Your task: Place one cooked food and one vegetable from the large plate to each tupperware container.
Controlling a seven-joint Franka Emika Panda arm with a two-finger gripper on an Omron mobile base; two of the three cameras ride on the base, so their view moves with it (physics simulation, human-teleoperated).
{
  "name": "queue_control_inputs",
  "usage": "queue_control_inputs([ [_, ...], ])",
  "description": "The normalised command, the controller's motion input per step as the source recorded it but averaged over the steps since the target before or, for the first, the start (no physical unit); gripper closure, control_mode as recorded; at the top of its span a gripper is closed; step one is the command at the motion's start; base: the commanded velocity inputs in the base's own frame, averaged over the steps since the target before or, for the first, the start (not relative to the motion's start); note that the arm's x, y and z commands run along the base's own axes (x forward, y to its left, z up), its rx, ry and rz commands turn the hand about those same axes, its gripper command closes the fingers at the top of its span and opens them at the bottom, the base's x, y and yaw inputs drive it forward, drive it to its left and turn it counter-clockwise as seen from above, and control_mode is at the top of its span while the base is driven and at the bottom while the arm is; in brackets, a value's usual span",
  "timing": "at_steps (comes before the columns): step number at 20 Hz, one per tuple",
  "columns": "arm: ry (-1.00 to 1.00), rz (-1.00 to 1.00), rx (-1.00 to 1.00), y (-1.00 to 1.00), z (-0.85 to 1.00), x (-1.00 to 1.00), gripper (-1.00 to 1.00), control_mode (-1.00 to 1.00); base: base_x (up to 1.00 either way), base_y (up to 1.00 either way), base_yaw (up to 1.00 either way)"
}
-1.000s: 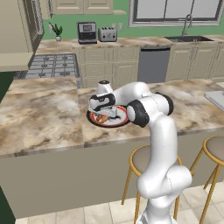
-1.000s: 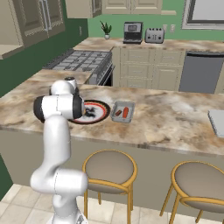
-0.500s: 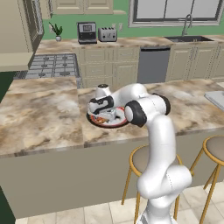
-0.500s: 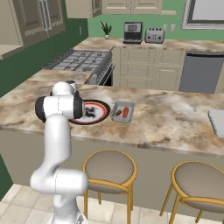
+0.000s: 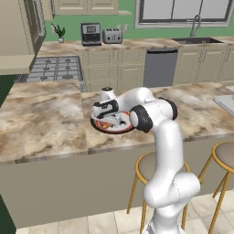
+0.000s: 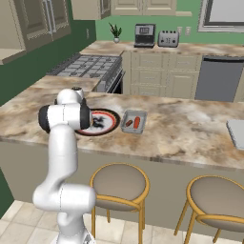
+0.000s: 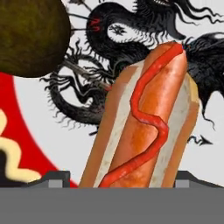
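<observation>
1. Your pincer [image 7: 121,179] is down on the hot dog [image 7: 144,118]. Its two dark tips stand apart, one on each side of the bun's near end. The right tip looks flush with the bun and a sliver of plate shows beside the left one, so I would not call it clamped yet.
2. In the hand view the hot dog's long axis runs from 6 o'clock up towards 1 o'clock, and the ketchup line follows it. The tips sit across that axis, which is what the coming squeeze turns on. I judge that it needs only closing, with no turn of the wrist.
3. The hot dog lies on the white centre of the large plate [image 7: 65,140]. At 10 o'clock from it sits a round brownish-olive item [image 7: 30,35], and I cannot tell what it is. The two are near each other but apart.
4. In the right base view, the nearer tupperware container [image 6: 134,132] sits on the worktop [image 6: 190,128] just beside the plate, at its 3 o'clock. It holds two reddish-orange items.
5. The second tupperware container [image 6: 237,135] lies well apart at the far right edge, and its contents cannot be seen.
6. Little differs from the earlier base views. The arm is bent over the same plate, the base has not moved, and the nearer container holds the same two items.
</observation>
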Motion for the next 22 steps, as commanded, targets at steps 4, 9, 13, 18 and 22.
queue_control_inputs([
  [4, 0.00, -0.01, -0.01, -0.07, 0.00, -0.06, 1.00, -1.00, 0.00, 0.00, 0.00],
  [9, 0.00, 0.02, -0.03, -0.65, 0.37, -0.62, 1.00, -1.00, 0.00, 0.00, 0.00],
  [13, 0.00, 0.14, -0.01, -0.94, 0.96, -0.75, 1.00, -1.00, 0.00, 0.00, 0.00],
  [18, -0.10, 0.22, 0.00, -0.84, 0.90, -1.00, 1.00, -1.00, 0.00, 0.00, 0.00],
  [22, -0.04, 0.34, 0.00, -0.71, 0.83, -0.97, 1.00, -1.00, 0.00, 0.00, 0.00],
])
